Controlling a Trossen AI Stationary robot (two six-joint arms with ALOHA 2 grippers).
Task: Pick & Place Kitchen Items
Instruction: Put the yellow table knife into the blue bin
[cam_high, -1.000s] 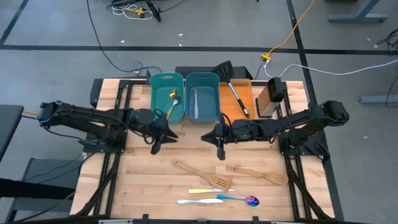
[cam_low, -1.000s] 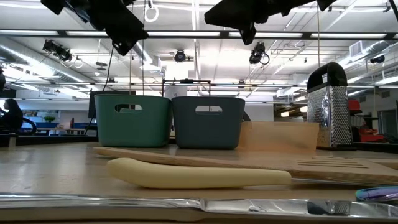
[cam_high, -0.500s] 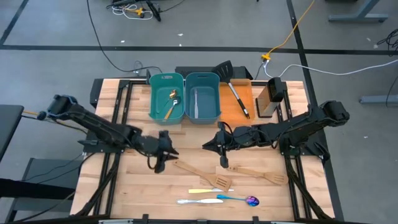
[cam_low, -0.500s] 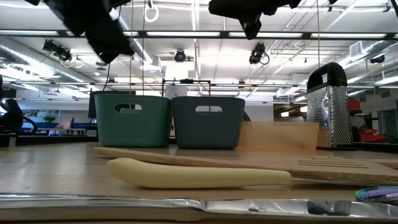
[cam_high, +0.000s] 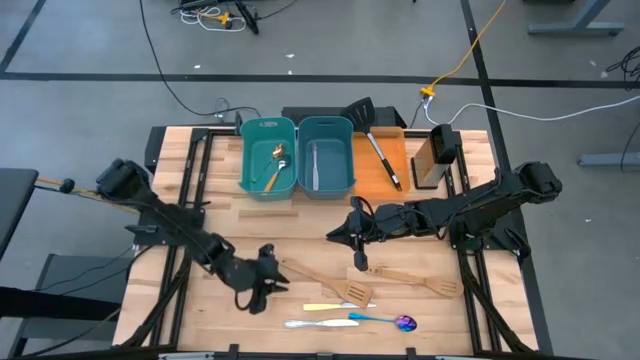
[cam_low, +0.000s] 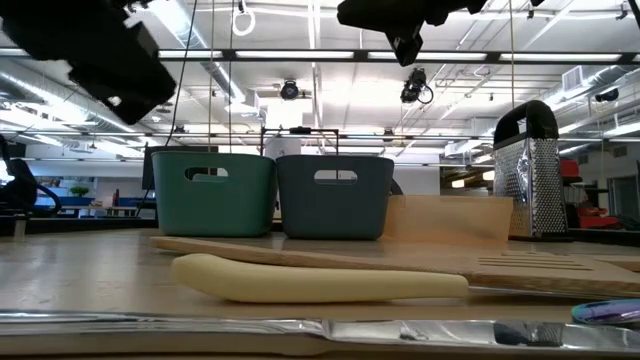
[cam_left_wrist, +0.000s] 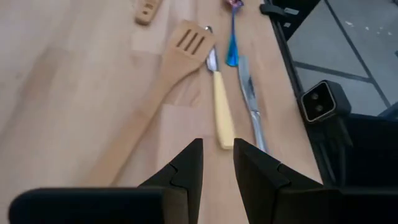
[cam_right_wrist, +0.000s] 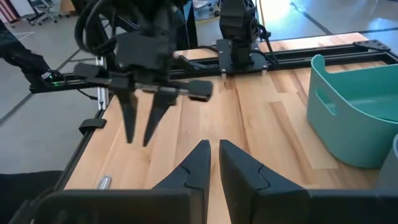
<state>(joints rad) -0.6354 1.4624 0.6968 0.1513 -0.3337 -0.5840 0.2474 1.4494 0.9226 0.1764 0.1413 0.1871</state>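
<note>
Near the table's front lie two pale wooden spatulas (cam_high: 318, 279) (cam_high: 412, 281), a cream-handled piece of cutlery (cam_high: 335, 307), a silver knife (cam_high: 318, 323) and a blue-handled purple spoon (cam_high: 385, 320), all flat on the wood. My left gripper (cam_high: 258, 298) hovers open just left of the nearer spatula's handle end, holding nothing. In the left wrist view, that spatula (cam_left_wrist: 168, 68) and the cream-handled piece (cam_left_wrist: 222, 112) lie ahead of its fingers (cam_left_wrist: 217, 146). My right gripper (cam_high: 360, 262) hangs shut and empty above the table's middle. A gold spoon (cam_high: 275, 165) lies in the left teal bin (cam_high: 250, 150).
A second teal bin (cam_high: 345, 150) stands beside the first at the back. Right of it is an orange tray (cam_high: 392, 150) with a black slotted spatula (cam_high: 370, 130) on it, then a metal grater (cam_high: 437, 155). Bare wood lies between the bins and the utensils.
My left gripper has swung from beside the left teal bin toward the table's near edge and down, ending low beside the wooden spatula's handle. Its finger gap looks unchanged. My right gripper has drifted slightly toward the near edge, then held still.
</note>
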